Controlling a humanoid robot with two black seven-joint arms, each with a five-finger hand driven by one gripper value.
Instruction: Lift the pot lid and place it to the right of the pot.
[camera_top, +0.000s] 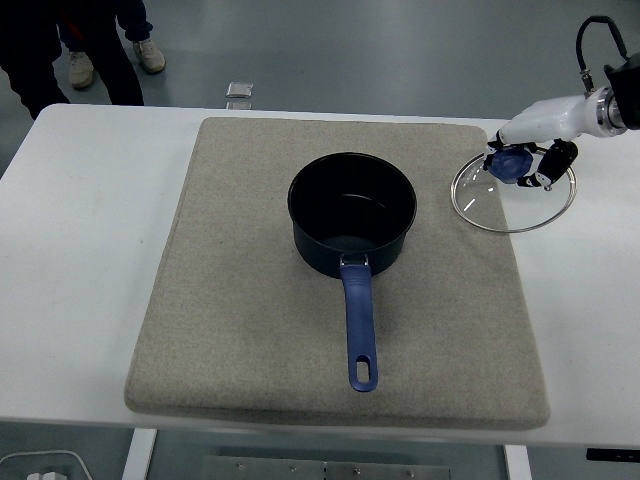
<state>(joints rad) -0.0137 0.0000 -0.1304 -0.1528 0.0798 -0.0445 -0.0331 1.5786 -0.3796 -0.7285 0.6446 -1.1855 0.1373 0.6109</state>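
A: Where the white table (90, 250) carries the large grey mat (240, 300), what stands on the mat?

B: A dark pot (352, 212) sits near the mat's centre, uncovered. Its interior is black; no contents can be made out. Its blue handle (359, 330) extends toward the table's near edge, with a hanging hole at the tip.

A: State the pose of the working arm.

B: The right arm enters from the upper right edge. Its forearm is white, with black hardware and a looped cable behind it. The right hand (528, 160) points down and to the left, with its fingers (546, 172) curled round the blue knob (513, 164) of the lid.

A: Location of the lid?

B: The glass lid (514, 190) is to the right of the pot, well apart from it. It straddles the mat's right edge, partly over the mat and partly over bare table. Whether its rim rests on the surface or hangs just above it cannot be told.

A: Anything beyond the table?

B: A person's legs (70, 45) and shoes show at the top left, on a grey floor. A small pale object (238, 90) lies on that floor.
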